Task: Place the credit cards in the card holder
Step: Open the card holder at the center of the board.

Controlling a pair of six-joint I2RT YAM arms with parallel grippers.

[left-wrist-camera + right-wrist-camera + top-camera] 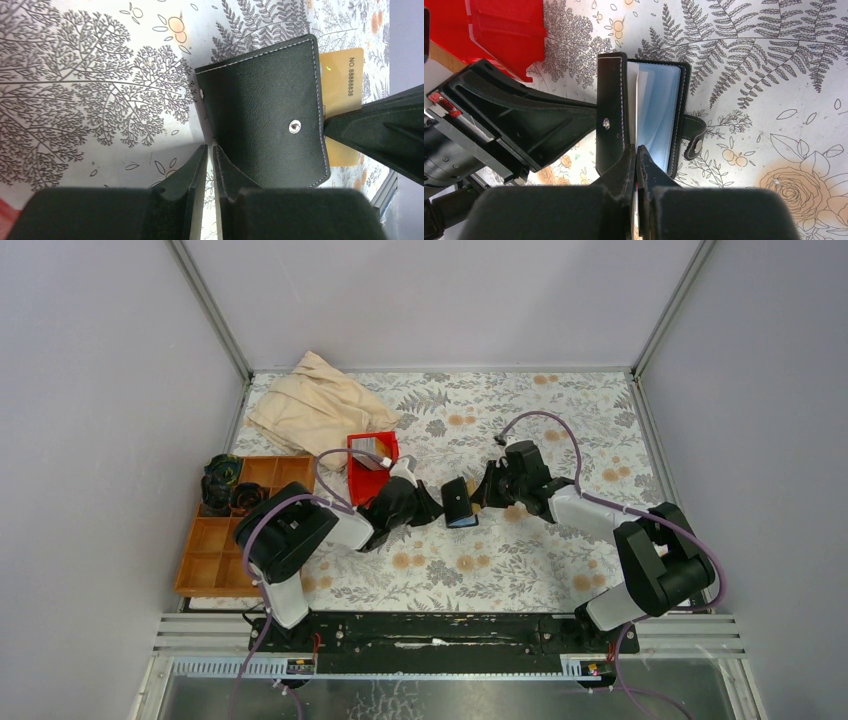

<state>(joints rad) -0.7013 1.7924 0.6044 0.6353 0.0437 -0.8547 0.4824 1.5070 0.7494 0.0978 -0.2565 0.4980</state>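
Note:
The card holder (458, 502), a black wallet with a clasp tab (696, 137), stands open on the floral cloth between my two grippers. My left gripper (210, 148) is shut beside the edge of its snap-button cover (260, 115). My right gripper (636, 149) is shut on a tan credit card (340, 85) printed with a number. The card is edge-on in the right wrist view and pokes into the open wallet beside its clear bluish sleeves (659, 110). In the top view the right gripper (487, 490) is just right of the wallet and the left gripper (428, 505) just left of it.
A red bin (370, 468) with pale flat things in it stands just behind the left gripper and also shows in the right wrist view (504, 25). A brown compartment tray (215, 540) with dark objects lies at the left. A beige cloth (320, 405) lies at the back left.

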